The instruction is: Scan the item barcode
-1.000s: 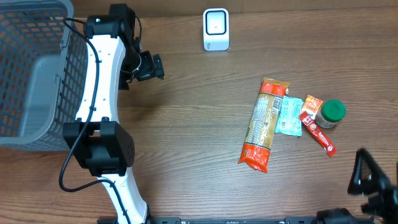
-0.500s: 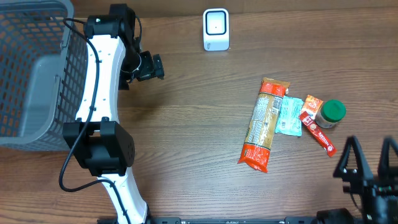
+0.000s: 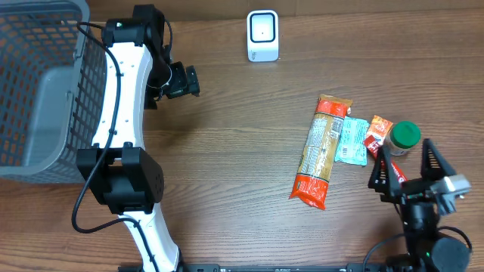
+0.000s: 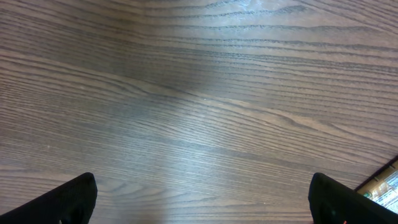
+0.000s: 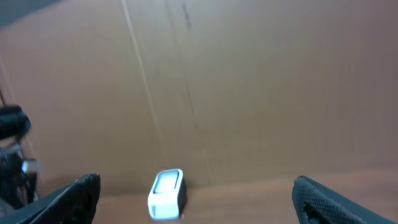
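Orange long pasta packet (image 3: 322, 150) lies at 3 o'clock on brown wooden table (image 3: 227, 151). White box scanner (image 3: 262, 35) at 12. Right gripper (image 3: 406, 168) wide open, empty, at 4. Left gripper (image 3: 185, 79) wide open, empty, at 11.

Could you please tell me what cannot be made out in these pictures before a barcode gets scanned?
Barcodes on the pasta packet, teal sachet, red sachet and jar: overhead, too small.
Red sachet's lower end: overhead, covered by the right gripper.
Packet corner: left wrist, cut off by the right edge.
Scanner: right wrist, blurred.
Basket: overhead, cut off by the left edge.
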Robot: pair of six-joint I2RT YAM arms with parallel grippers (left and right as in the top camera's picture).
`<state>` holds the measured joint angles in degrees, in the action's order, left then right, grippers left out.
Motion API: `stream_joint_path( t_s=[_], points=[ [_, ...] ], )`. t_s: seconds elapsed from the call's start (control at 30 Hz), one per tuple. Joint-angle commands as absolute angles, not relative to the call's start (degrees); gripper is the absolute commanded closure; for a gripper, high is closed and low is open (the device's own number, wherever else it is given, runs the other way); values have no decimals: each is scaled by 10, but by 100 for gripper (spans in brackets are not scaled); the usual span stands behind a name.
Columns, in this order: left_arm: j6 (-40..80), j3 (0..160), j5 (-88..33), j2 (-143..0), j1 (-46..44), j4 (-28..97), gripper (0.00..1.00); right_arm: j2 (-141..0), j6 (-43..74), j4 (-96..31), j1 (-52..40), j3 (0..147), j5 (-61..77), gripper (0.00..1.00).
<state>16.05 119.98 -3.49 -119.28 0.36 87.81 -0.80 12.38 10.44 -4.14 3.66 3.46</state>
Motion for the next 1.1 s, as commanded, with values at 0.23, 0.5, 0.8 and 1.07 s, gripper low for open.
stream_joint_path(
  t_s=[0.23,0.5,0.8,1.07],
  points=[
    [150,1201,-41,-1191,0,877,1,-2,119,-49,-38,4,40,0],
    [150,1201,-41,-1191,0,877,1,-2,120,-41,-38,4,42,0],
    [150,1201,-41,-1191,0,877,1,-2,29,-44,-38,4,48,0],
    [150,1201,-41,-1191,0,877,0,-2,29,-44,-37,4,46,0]
  ],
)
